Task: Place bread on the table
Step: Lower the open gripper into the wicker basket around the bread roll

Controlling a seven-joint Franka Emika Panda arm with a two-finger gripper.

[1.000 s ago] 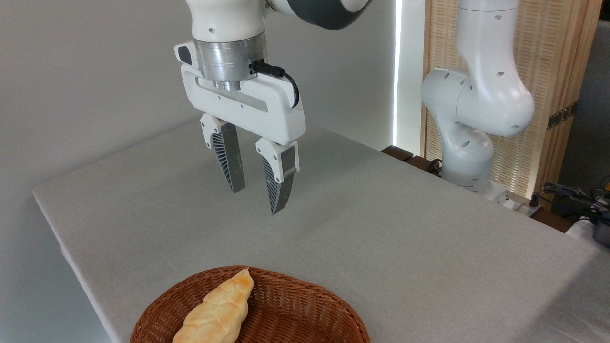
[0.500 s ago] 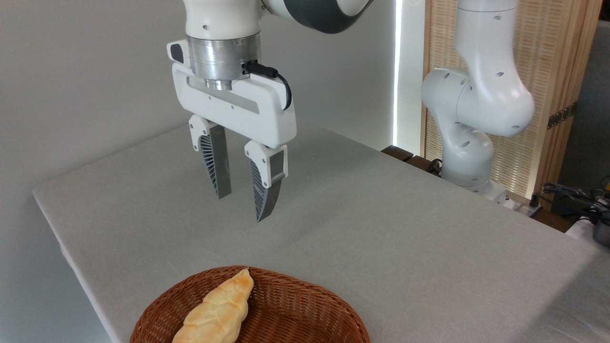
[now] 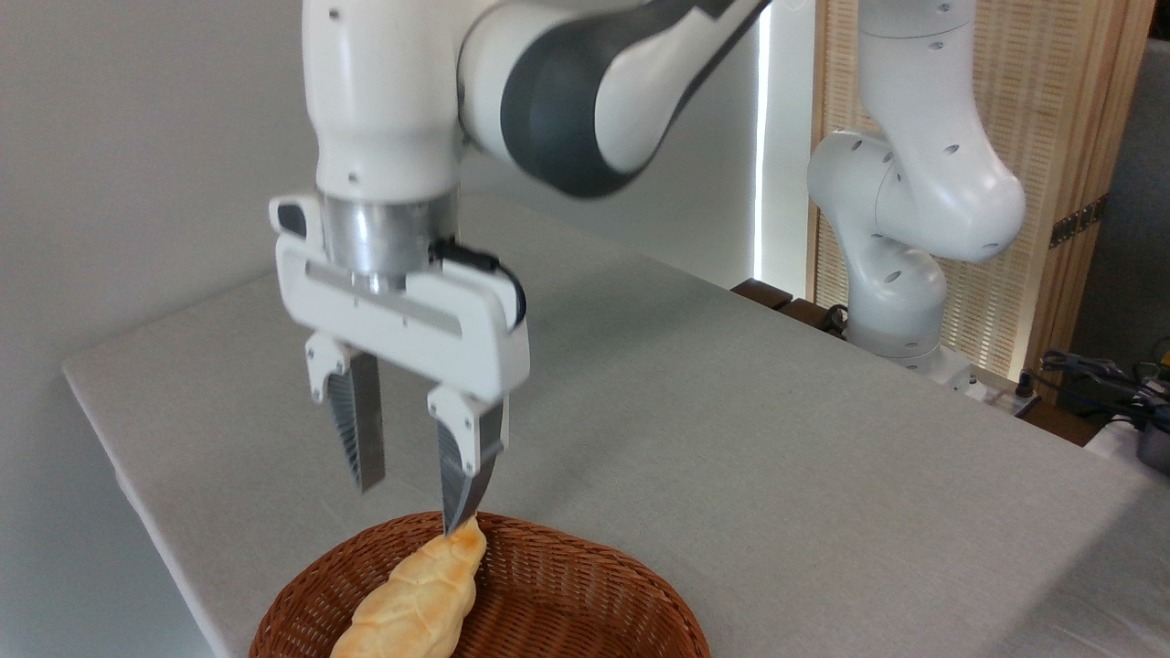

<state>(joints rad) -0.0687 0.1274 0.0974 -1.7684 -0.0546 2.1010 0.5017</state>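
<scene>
The bread (image 3: 416, 599), a golden-yellow pointed loaf with a scored top, lies in a brown wicker basket (image 3: 585, 594) at the bottom edge of the picture. My gripper (image 3: 411, 510) hangs open just above the loaf's far tip, fingers pointing down, nothing between them. Its right fingertip (image 3: 454, 521) is close over the tip of the bread; whether they touch I cannot tell. The table (image 3: 731, 439) is a wide top covered in light grey-beige cloth.
The arm's white base (image 3: 900, 265) stands at the table's far right edge. Cables and dark gear (image 3: 1111, 384) lie at the right. A pale wall runs behind on the left. The basket is cut off by the picture's lower edge.
The gripper has come down and towards the camera, to the left, from mid-table height to just above the bread in the basket. It stays open. The bread has not moved.
</scene>
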